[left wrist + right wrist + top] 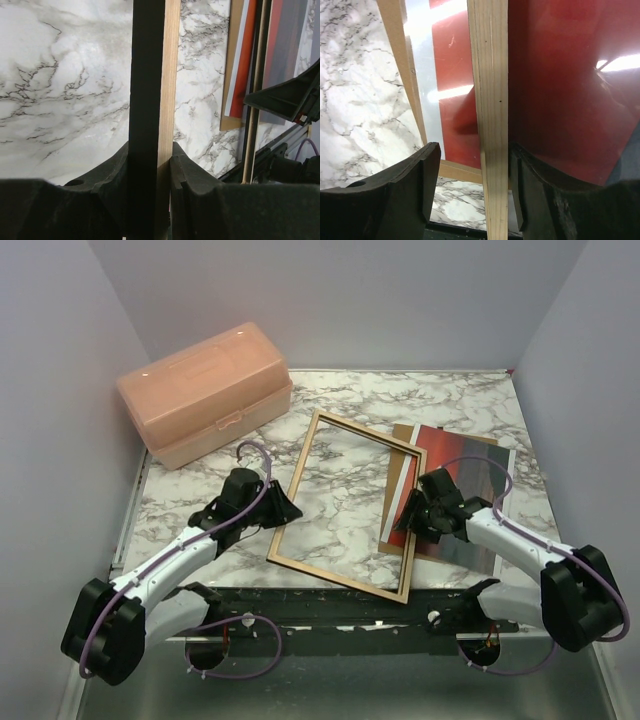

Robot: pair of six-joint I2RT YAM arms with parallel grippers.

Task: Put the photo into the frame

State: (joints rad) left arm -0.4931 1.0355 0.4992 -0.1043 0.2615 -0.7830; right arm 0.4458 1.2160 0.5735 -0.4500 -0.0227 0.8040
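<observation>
White-and-grey marble table (350, 405) inside pale walls. Far left corner: translucent pink plastic lidded box (205, 390), latched shut, standing close to the frame's far left corner. Centre: thin rectangular wooden frame (336, 578), light tan side facing up, skewed against the table edges, marble showing through its opening. Its left side is raised off the table. Right side: glossy red-and-dark sunset photo (478, 478) with a white border, picture side up, lying on a flat brown backing board (231, 60). The board sticks out past the photo's left and far edges. The frame's right rail crosses over the left part of both board and photo, so the photo is mostly outside the frame, with only a strip of it showing within the opening. Left gripper (283, 510) at the frame's left rail: its wrist view shows both fingers (192, 175) pressed against the rail, black face on one side and tan wood on the other, clamped tight. Right gripper (418, 502) at the right rail: jaws straddle the tan rail but stand apart, with a clear gap beside the left finger (420, 175), so nothing is held.
</observation>
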